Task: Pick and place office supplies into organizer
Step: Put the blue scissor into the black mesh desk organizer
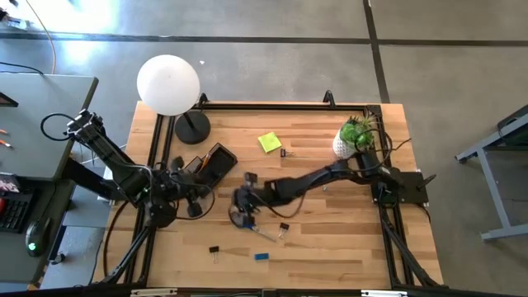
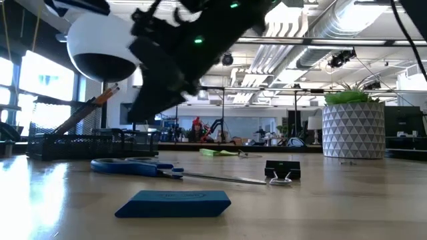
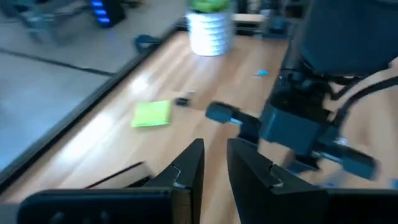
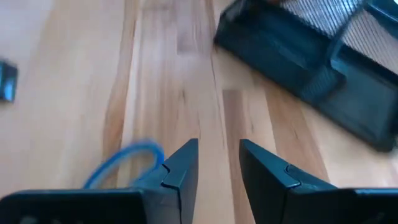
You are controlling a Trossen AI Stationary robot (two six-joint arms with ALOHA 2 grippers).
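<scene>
High view: right gripper (image 1: 242,208) hangs over the blue-handled scissors (image 1: 247,221) mid-counter; mesh organizer (image 1: 216,163) just beyond, by the left gripper (image 1: 191,188).

Low view: scissors (image 2: 153,169) lie flat behind the blue eraser (image 2: 175,203); binder clip (image 2: 282,171) beside.

Left wrist view: left gripper (image 3: 214,163) slightly parted, empty; sticky-note pad (image 3: 152,114) ahead.

Right wrist view: right gripper (image 4: 217,160) slightly parted, empty; scissor handle (image 4: 124,160) beside one finger.

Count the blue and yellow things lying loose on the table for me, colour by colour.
Blue: 2, the scissors and the eraser
Yellow: 1, the sticky-note pad
Total: 3
</scene>
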